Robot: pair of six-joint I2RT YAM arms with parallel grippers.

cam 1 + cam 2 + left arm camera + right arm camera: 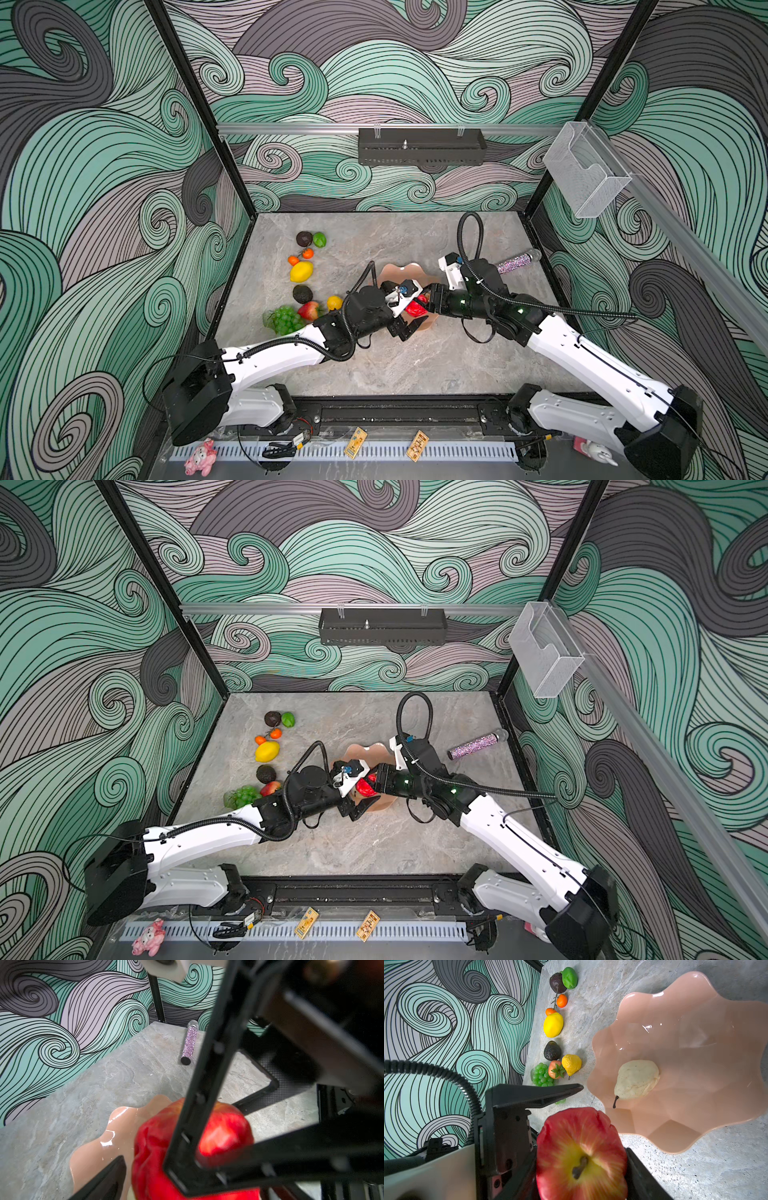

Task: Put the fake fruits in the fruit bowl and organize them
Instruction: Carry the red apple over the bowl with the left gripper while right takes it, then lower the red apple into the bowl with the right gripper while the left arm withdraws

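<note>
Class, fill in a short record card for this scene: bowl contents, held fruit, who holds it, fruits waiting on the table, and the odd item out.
Bowl contents: one pale pear in the fruit bowl
Held fruit: red apple
Held by: right gripper, fingers on both sides; left gripper open
Waiting: lime, avocados, oranges, lemon, yellow fruit, strawberry, grapes
Odd item: glittery cylinder on the table

no text, brand, number or sign can be read in any view. two small yellow cards lie by the slotted strip in both top views; they carry dark printing, but it is too small and blurred to read.
</note>
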